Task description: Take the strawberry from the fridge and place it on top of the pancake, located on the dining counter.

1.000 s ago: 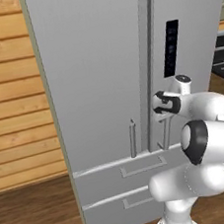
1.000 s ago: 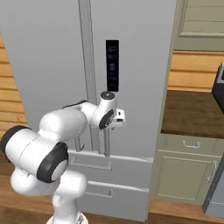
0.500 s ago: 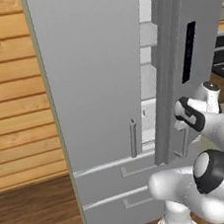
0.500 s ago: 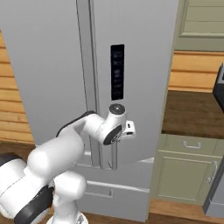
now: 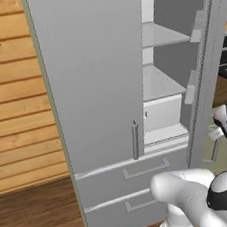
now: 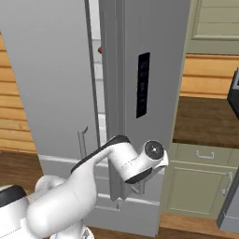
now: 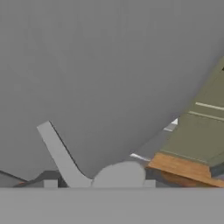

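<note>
The fridge (image 5: pixel 97 87) stands right in front of me. Its right door (image 6: pixel 149 70), the one with the black display panel, has swung out. Glass shelves (image 5: pixel 162 82) show inside. A tiny red strawberry (image 6: pixel 100 50) peeks through the gap between the doors, high up. My gripper (image 5: pixel 217 132) is at the lower outer face of the open door, by its vertical bar handle (image 7: pixel 59 155). My own hand hides the fingers, so I cannot tell whether they grip the handle. The pancake and the dining counter are out of view.
Two lower drawers (image 5: pixel 139 183) run under the doors. The left door (image 5: pixel 91 78) is shut. Right of the fridge stand grey-green cabinets (image 6: pixel 200 186) under a dark brown top. A wooden plank wall (image 5: pixel 13 97) lies to the left.
The right fridge door has gone from shut to well open. My hand has swung right and back toward the base with the door's handle side.
</note>
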